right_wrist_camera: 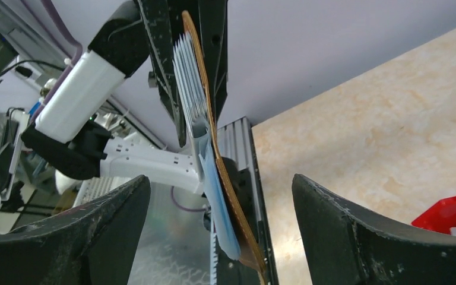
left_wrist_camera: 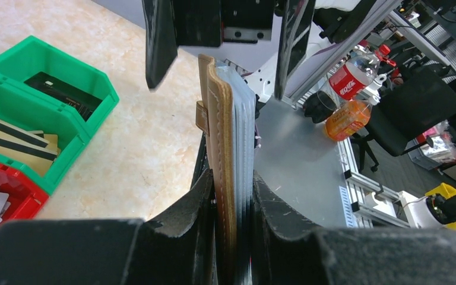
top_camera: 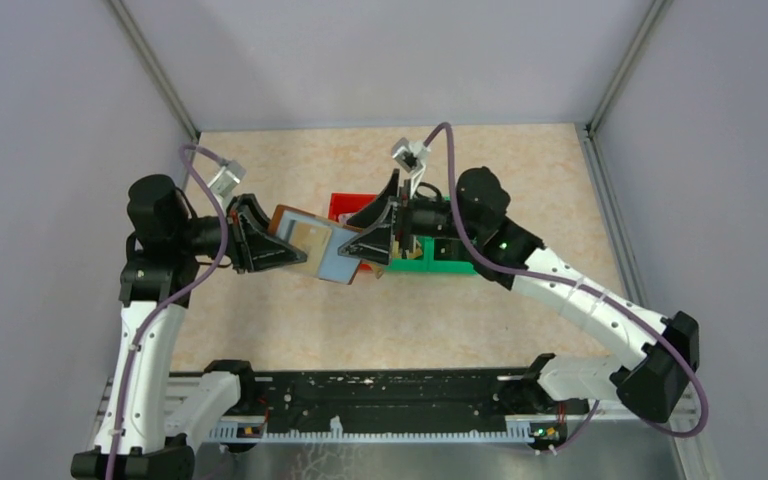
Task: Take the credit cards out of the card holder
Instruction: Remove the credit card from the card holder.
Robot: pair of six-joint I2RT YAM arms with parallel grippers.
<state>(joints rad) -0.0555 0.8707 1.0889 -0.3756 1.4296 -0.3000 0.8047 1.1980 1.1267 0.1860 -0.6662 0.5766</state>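
While the left end effector (left_wrist_camera: pixel 233 202) pinches the opened card holder (top_camera: pixel 318 247) aloft near the red bin (top_camera: pixel 343 204), the spread right end effector (right_wrist_camera: pixel 221 196) should close on the holder's free end, so the left can let go.

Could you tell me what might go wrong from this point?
The left gripper pinches only one end of the card holder in mid-air, so a tug could slip it loose. The right gripper, open astride the other end, might not hold it firmly before the left lets go.
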